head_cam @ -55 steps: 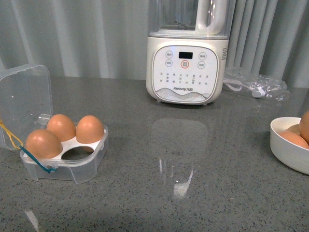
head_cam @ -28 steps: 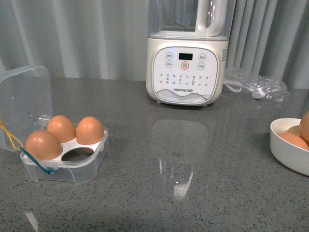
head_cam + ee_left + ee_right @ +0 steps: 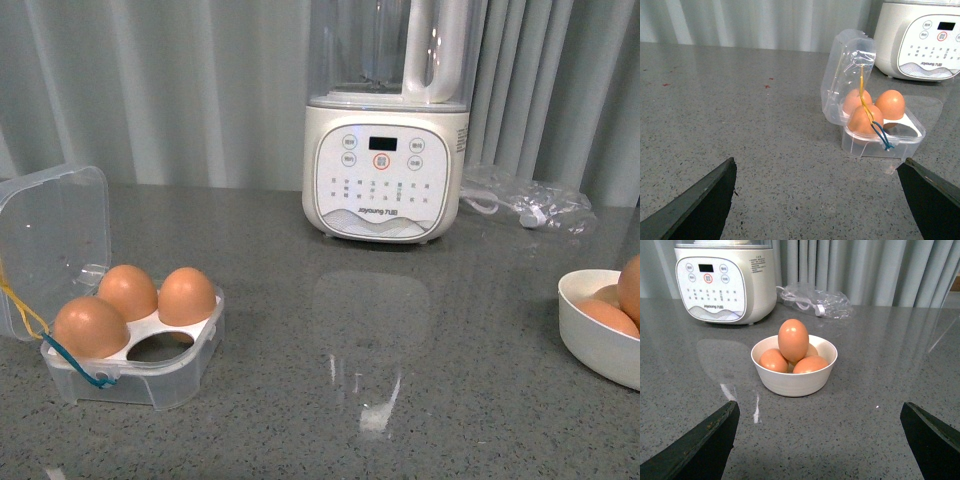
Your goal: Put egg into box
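Observation:
The box [image 3: 150, 375] sits at the table's left with its clear lid [image 3: 55, 235] swung open. Three brown eggs fill its white tray, and the front-right hole [image 3: 160, 348] is empty. In the left wrist view the box [image 3: 875, 145] lies ahead and to one side of my open left gripper [image 3: 819, 162], well apart from it. A white bowl [image 3: 794, 381] holds several brown eggs, with one egg [image 3: 793, 340] standing upright on top. My open right gripper [image 3: 820, 405] faces the bowl from a short distance with nothing between its fingers. Neither arm shows in the front view.
A white blender [image 3: 387, 140] stands at the back middle of the grey stone table. A clear plastic bag with a cable [image 3: 525, 188] lies to its right. The bowl [image 3: 595, 340] is cut off by the right edge. Grey curtains hang behind.
The front view has shifted slightly, so everything sits a little lower in the picture. Nothing on the table has moved.

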